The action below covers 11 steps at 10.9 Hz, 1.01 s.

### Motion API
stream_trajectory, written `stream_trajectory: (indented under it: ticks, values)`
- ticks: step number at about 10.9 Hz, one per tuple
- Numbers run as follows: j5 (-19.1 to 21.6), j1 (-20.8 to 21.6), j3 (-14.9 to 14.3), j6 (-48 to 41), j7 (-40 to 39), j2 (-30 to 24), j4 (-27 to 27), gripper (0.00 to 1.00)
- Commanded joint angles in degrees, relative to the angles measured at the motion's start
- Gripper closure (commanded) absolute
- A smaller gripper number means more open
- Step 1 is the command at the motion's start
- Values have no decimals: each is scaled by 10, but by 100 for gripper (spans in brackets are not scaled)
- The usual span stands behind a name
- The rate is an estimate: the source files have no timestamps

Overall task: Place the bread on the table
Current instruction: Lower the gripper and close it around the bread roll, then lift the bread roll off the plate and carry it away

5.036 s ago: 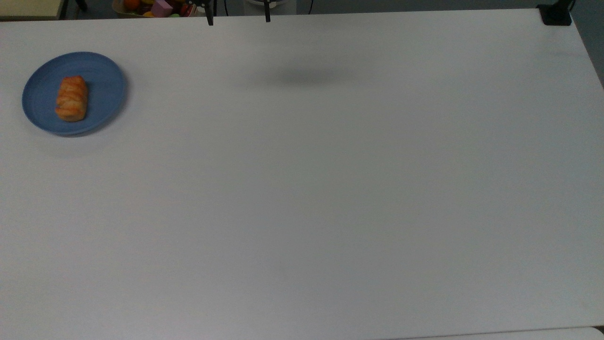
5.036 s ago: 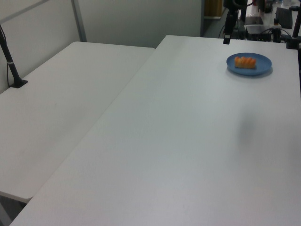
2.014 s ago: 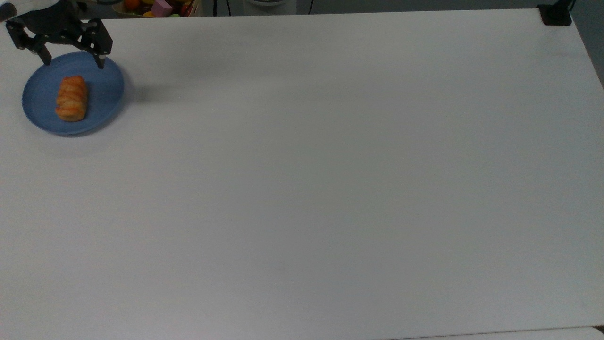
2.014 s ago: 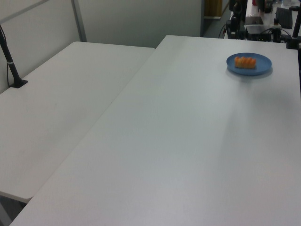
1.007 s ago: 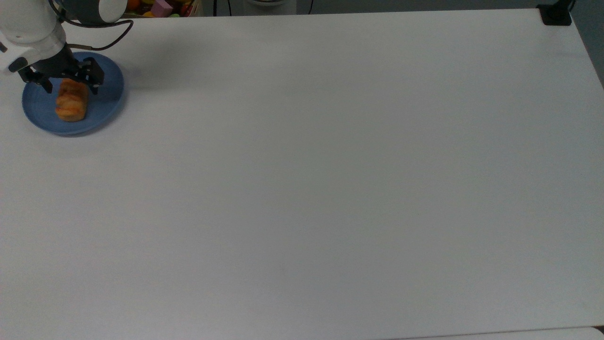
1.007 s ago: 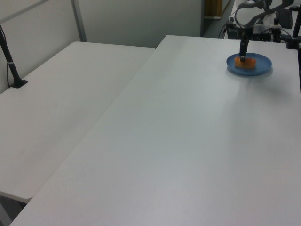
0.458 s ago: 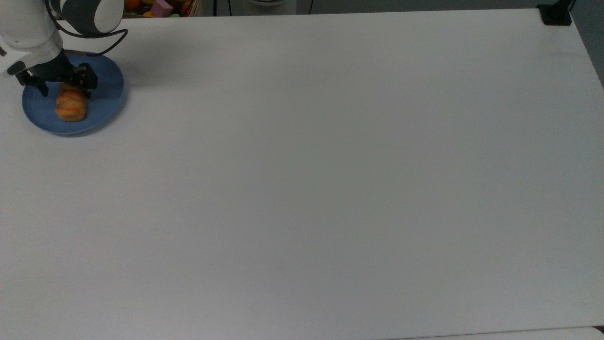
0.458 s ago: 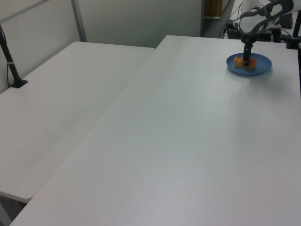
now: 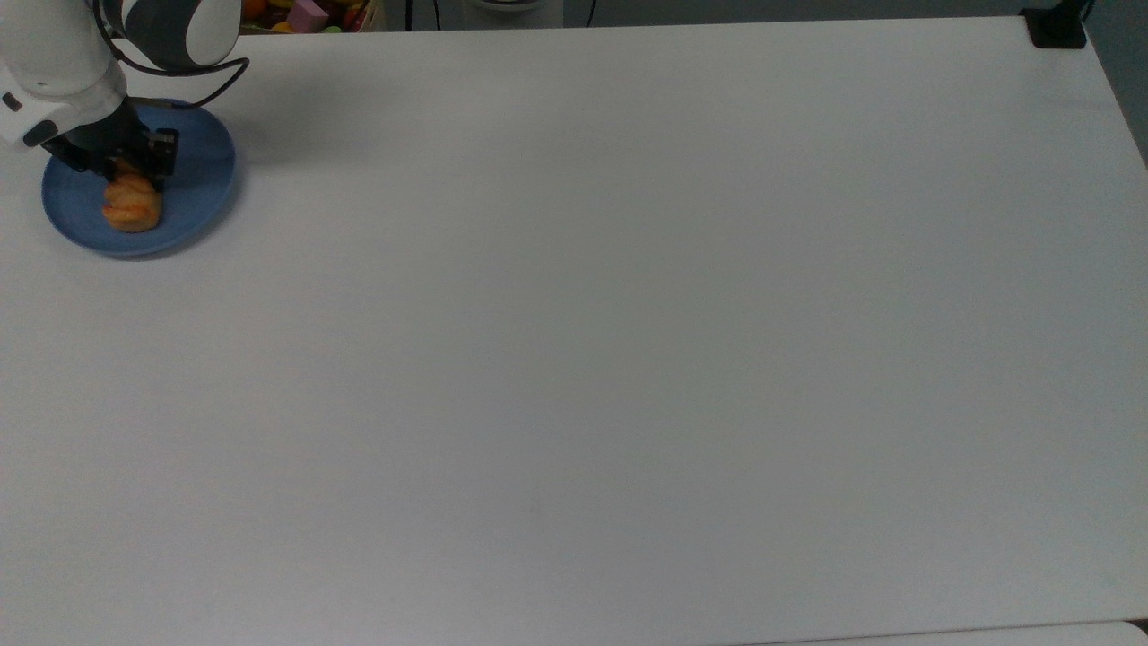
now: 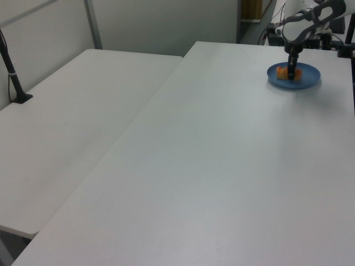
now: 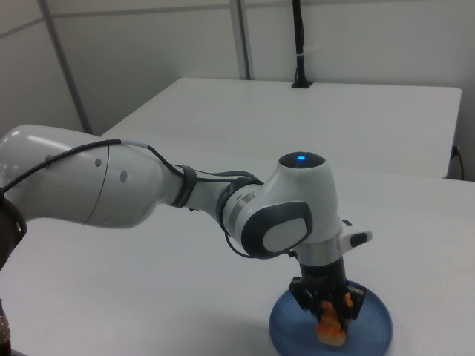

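Bread: the bread (image 9: 131,203) (image 10: 287,73) (image 11: 331,323) lies on the blue plate (image 9: 199,187) (image 10: 310,75) (image 11: 375,326), off-centre.
Gripper: the gripper (image 9: 115,169) (image 11: 327,305) is down over the plate, jaws clenched on the bread's middle.
Plate: sits on the table (image 9: 628,341) (image 10: 233,166) (image 11: 148,297), at its corner.

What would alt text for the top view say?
A white robot arm's black claw grips a small golden-orange bread roll on a round blue plate, at the top view's upper left corner of a large white table.
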Motion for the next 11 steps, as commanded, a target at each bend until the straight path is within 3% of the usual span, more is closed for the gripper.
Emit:
stream_trajectory:
  ticks: [1, 7, 11]
  values:
    - [3, 8, -2, 6, 1, -14, -17, 62]
    - [3, 11, 3, -56, -7, -72, -8, 62]
    - [19, 64, 5, -106, 30, -98, 44, 61]
